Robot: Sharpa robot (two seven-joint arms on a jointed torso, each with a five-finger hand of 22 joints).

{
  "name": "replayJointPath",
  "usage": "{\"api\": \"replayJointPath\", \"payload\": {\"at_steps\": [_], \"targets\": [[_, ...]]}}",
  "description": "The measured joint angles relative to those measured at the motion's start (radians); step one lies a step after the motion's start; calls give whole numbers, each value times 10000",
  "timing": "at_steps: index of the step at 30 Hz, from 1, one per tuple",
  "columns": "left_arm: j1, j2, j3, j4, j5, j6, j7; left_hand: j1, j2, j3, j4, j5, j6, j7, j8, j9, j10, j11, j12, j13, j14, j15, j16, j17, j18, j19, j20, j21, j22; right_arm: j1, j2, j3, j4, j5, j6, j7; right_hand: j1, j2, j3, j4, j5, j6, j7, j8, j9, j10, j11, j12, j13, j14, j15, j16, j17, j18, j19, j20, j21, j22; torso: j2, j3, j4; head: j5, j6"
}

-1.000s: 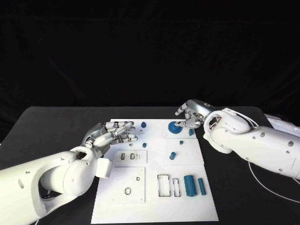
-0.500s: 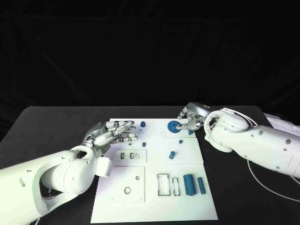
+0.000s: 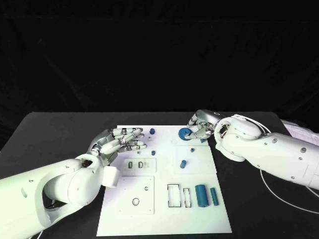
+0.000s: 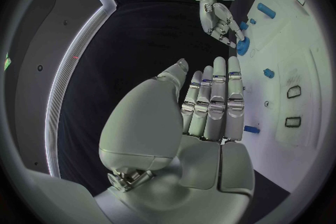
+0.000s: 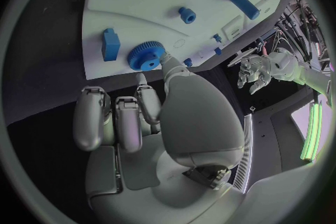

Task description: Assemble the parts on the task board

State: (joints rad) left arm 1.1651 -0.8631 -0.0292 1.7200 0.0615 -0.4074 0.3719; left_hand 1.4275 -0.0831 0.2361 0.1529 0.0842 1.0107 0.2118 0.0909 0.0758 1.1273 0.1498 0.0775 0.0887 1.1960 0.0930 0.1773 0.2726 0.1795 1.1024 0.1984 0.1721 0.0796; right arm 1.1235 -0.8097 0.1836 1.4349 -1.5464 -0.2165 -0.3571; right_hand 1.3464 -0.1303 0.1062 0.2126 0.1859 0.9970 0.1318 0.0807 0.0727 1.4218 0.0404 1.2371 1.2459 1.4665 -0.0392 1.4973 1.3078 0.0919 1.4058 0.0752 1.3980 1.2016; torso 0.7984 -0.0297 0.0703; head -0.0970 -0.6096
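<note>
The white task board [image 3: 141,199] lies in the middle of the table. A blue gear [image 3: 185,133] sits flat near the board's far edge. My right hand [image 3: 203,127] is beside it, and one fingertip [image 5: 166,60] touches the gear's [image 5: 145,56] rim while the other fingers stay bent and apart from it. My left hand [image 3: 120,141] hovers over the board's left far corner, fingers straight and holding nothing [image 4: 210,109]. A blue block [image 5: 111,43] lies next to the gear.
A small blue peg [image 3: 182,165] stands mid-board. A blue cylinder [image 3: 200,196] and a thin blue bar [image 3: 214,197] lie near the front right, beside rectangular slots [image 3: 173,196]. Small blue pieces [image 3: 152,132] dot the far left part. A white cable [image 3: 281,196] runs right of the board.
My right hand has barely moved at the gear, which stays in place. The left hand has barely moved.
</note>
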Motion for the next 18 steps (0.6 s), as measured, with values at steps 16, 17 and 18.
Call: {"api": "replayJointPath", "payload": {"at_steps": [16,17,18], "targets": [[0,24,0,-15,6,2,-5,0,0,26,-26,0,0,0,0,0,0,0,0,-8,0,0,0,16,0,0,0,0,0,-33,328,14,-346,-101,28,-70,384,384,212,-153,-2,308,-22,159,29,87,-18,322,395,0,0,37,-2,-154,34,-35,88,133,13,5,18,19,-82],[0,24,0,-16,6,2,-5,0,0,26,-26,0,0,0,0,0,0,0,0,-8,0,0,0,16,-1,0,0,0,0,-36,337,17,-354,-117,29,-70,397,397,212,-153,-2,331,-45,158,30,86,-18,323,415,0,0,37,-2,-154,34,-35,88,150,13,6,18,22,-85],[0,24,0,-17,6,2,-5,0,0,26,-26,0,0,0,0,0,0,0,0,-8,0,0,0,16,0,0,0,0,0,-38,344,20,-359,-131,29,-70,397,397,212,-153,-3,339,-53,158,34,86,-18,323,420,0,0,44,-2,-154,34,-35,88,160,14,6,14,26,-90]]}}
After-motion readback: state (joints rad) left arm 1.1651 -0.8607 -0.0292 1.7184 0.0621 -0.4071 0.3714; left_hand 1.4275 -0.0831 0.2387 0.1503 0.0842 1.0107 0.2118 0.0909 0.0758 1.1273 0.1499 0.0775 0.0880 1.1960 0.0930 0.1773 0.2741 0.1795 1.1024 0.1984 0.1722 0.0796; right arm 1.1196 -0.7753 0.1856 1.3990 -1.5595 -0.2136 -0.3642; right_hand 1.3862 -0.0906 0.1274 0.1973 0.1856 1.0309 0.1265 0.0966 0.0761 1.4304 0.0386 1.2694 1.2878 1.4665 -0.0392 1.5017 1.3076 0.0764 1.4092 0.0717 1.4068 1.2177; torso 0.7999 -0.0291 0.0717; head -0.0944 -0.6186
